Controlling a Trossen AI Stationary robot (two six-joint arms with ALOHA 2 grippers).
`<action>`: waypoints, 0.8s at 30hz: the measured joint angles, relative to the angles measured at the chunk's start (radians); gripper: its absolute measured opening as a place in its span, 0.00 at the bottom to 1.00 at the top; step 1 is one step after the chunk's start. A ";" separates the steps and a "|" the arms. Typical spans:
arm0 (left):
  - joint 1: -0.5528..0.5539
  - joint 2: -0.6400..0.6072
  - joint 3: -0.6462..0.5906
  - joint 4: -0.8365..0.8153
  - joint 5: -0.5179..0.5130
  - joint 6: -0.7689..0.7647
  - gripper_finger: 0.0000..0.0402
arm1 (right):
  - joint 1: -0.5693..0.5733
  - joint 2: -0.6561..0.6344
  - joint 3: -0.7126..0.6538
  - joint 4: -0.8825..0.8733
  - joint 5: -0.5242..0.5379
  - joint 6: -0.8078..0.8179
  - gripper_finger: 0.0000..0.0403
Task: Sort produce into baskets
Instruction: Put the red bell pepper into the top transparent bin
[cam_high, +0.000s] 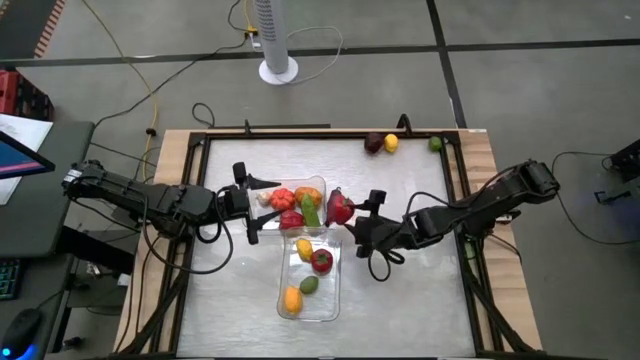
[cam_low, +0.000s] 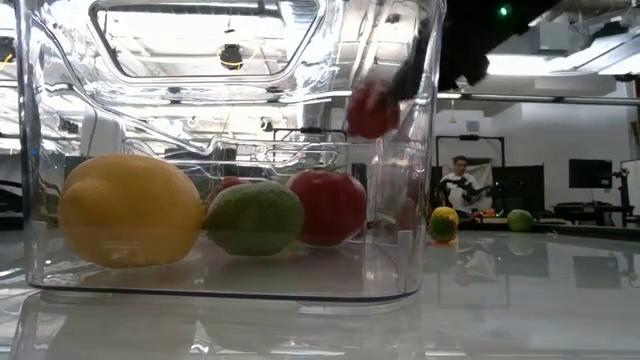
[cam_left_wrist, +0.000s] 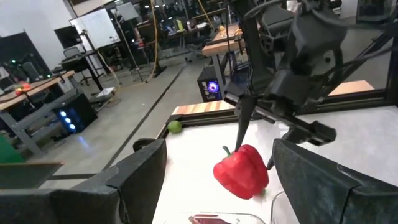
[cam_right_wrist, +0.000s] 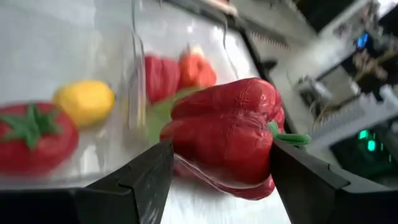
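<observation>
Two clear baskets stand mid-table. The far basket (cam_high: 318, 184) holds red, orange, green and whitish pieces. The near basket (cam_high: 335, 300) holds a yellow lemon (cam_low: 130, 210), a green lime (cam_low: 255, 218), a red tomato (cam_low: 328, 207) and one more yellow piece. My right gripper (cam_high: 352, 212) is shut on a red bell pepper (cam_high: 339, 208) at the far basket's right end. It also shows in the right wrist view (cam_right_wrist: 227, 134). My left gripper (cam_high: 258, 207) is open at that basket's left end and holds nothing. My right gripper pinches the red pepper's body (cam_right_wrist: 186, 140) between its two fingers, one on each side; the green stem (cam_right_wrist: 291, 138) lies beside one finger. The fingers come from the table's right, slanting down. The pepper is lifted clear of the table, beside the far basket's rim.
A dark maroon piece (cam_high: 373, 144), a yellow piece (cam_high: 391, 143) and a green piece (cam_high: 436, 144) lie loose near the table's far edge. A raised frame runs round the table (cam_high: 200, 290). A person (cam_low: 460, 185) sits in the room beyond.
</observation>
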 joint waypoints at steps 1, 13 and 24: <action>0.000 0.000 0.000 0.000 0.000 0.000 0.70 | 0.000 0.000 0.000 0.033 -0.002 -0.031 0.70; 0.000 0.000 0.000 0.003 -0.005 0.000 0.70 | -0.076 0.000 0.000 0.374 -0.186 -0.267 0.70; 0.000 0.000 0.000 -0.023 -0.008 0.001 0.70 | -0.184 0.000 0.001 -0.002 -0.084 -0.164 0.70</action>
